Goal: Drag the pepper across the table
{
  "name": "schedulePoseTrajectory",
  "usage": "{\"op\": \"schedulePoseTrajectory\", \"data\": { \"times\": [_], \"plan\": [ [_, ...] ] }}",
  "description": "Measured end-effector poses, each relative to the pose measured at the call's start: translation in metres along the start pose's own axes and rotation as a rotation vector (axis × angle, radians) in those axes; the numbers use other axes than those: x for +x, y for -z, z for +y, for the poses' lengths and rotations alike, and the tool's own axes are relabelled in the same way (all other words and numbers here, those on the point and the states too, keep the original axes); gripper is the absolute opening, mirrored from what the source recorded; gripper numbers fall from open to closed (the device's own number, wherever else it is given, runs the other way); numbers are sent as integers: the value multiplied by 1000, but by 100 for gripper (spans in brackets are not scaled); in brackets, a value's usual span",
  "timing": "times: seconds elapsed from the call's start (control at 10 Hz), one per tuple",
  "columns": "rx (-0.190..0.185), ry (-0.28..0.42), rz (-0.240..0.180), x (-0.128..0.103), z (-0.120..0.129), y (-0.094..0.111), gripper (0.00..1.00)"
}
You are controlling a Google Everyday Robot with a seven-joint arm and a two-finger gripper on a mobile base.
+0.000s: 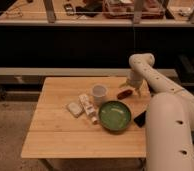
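The pepper is a small reddish-brown item lying on the light wooden table, right of the white cup and behind the green bowl. My gripper hangs from the white arm at the table's far right, directly over the pepper's right end, close to it or touching it. The large white arm link fills the lower right of the view and hides the table's right edge.
A white cup stands just left of the pepper. A green bowl sits in front of it. Small white blocks lie left of the bowl. A black phone peeks out beside the arm. A dark counter runs behind the table.
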Motion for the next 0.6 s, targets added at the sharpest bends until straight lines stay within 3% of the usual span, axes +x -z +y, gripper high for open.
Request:
{"op": "schedulePoseTrajectory", "data": {
  "times": [0.4,0.6],
  "plan": [
    [43,8,-17,9,-9,-30,79],
    [54,28,-30,6,-20,-45,62]
  ]
}}
